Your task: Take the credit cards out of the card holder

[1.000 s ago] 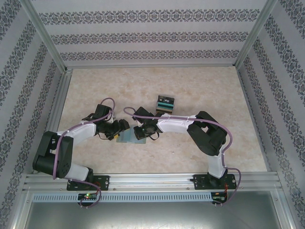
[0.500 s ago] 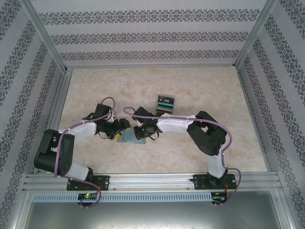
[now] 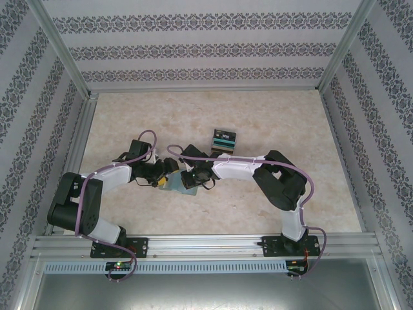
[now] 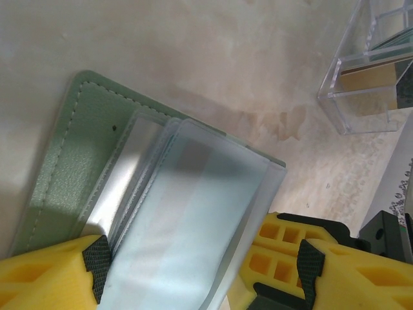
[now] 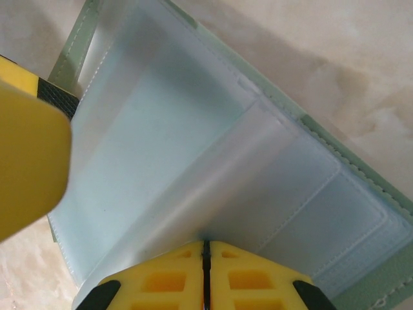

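Observation:
The dull-green card holder point(image 3: 175, 184) lies open on the table between both grippers, its pale blue-grey sleeves point(image 4: 193, 206) fanned upward. My left gripper point(image 4: 203, 268) is open, its yellow fingers standing either side of the raised sleeves. My right gripper point(image 5: 205, 248) is shut on the edge of one translucent sleeve point(image 5: 213, 181), lifting it off the green cover point(image 5: 361, 168). Credit cards point(image 3: 223, 140) sit in a staggered black, teal and tan pile beyond the grippers. In the left wrist view they lie in a clear box point(image 4: 371, 71).
The pale marbled table point(image 3: 271, 116) has patterned walls on three sides and metal rails point(image 3: 206, 242) along the near edge. My left gripper's yellow finger point(image 5: 29, 168) stands close beside the sleeve in the right wrist view.
My left gripper has edged to the right, closer onto the card holder. The right gripper has kept its hold on the sleeve.

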{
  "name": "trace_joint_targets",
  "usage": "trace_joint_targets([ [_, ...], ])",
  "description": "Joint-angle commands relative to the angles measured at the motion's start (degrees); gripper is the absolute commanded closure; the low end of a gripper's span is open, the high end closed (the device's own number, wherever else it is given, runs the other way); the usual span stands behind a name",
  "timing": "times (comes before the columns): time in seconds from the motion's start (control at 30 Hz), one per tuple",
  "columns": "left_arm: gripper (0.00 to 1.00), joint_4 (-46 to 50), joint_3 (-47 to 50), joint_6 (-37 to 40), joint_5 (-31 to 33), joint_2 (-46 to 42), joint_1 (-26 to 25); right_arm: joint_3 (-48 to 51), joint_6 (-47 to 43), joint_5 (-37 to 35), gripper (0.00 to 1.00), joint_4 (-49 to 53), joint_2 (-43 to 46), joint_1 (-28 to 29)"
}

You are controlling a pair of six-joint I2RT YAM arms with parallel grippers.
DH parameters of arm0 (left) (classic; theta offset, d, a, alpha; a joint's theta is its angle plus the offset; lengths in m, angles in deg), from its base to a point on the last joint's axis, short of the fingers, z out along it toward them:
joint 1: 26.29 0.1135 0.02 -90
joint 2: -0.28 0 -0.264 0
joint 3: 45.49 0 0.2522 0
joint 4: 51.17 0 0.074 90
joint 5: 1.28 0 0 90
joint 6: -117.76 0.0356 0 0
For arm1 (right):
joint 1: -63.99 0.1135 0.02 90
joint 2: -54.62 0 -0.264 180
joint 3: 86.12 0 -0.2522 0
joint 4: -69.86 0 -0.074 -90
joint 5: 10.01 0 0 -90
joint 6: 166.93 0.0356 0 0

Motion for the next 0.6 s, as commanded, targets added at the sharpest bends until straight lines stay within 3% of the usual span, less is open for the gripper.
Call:
trace_joint_targets([
  [0.0, 0.22, -4.1, 0.9, -1.8, -5.2, 0.2, -0.1, -0.5, 0.5, 0.2, 0.89, 1.5, -2.6, 0.4],
  [0.57, 0.22, -7.0, 1.8, -5.4, -7.1, -4.7, -0.1, -0.2, 0.7, 0.2, 0.89, 1.3, -2.3, 0.4],
])
